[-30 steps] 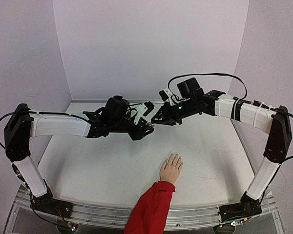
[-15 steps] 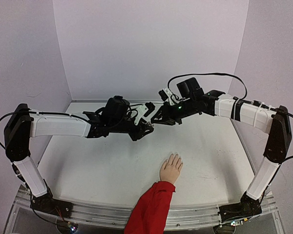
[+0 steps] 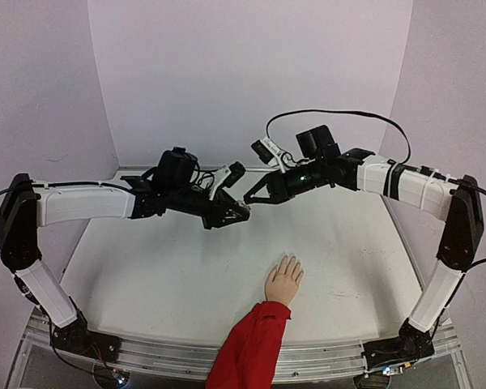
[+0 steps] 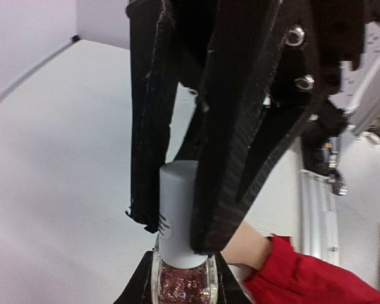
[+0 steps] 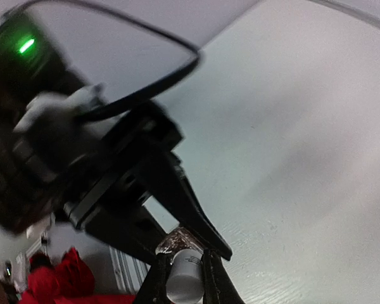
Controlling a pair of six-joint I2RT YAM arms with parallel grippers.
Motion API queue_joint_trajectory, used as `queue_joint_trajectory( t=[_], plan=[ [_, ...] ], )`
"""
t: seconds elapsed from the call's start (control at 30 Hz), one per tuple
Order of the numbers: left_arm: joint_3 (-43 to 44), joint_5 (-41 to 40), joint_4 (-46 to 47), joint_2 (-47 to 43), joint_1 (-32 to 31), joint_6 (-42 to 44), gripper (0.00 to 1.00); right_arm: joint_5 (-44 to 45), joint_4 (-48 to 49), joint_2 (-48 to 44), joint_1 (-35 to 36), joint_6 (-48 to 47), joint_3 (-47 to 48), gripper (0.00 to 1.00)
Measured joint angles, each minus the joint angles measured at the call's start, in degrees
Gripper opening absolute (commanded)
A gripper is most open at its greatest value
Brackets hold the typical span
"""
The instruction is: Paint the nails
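Uncapping polish bottle (image 4: 180, 284) | left gripper (image 3: 233, 212) clamps glass, right gripper (image 3: 251, 197) pinches white cap (image 4: 177, 212) | next, probably: twist, lift straight

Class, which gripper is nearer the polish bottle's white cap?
Right. The right gripper has its fingers clamped on the white cap; the left gripper holds the glass bottle next to the cap.

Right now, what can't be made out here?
Nails: too small, top external.
Mannequin hand: left wrist, mostly behind right gripper.
Polish bottle: top external, hidden between left gripper and right gripper; left wrist, cut by bottom edge.
Brush: unseen under white cap.
Right wrist: blurred in part.
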Motion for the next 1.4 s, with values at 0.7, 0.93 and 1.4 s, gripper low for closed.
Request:
queue_joint_trajectory(
  t=[0.7, 0.93, 1.4],
  plan=[
    [-2.1, -4.4, 2.9, -6.6, 3.4, -5.5, 0.0, 1.0, 1.3, 0.0, 0.9, -10.0, -0.7, 0.98],
    [-2.1, -20.6, 3.7, -6.1, -0.1, -3.2, 0.0, 17.1, 5.0, -6.4, 1.0, 5.7, -4.7, 0.95],
    [-1.9, -28.3, 5.0, -2.4, -2.5, -3.0, 0.0, 25.9, 12.3, -6.8, 2.8, 27.7, -5.9, 0.69]
  ],
)
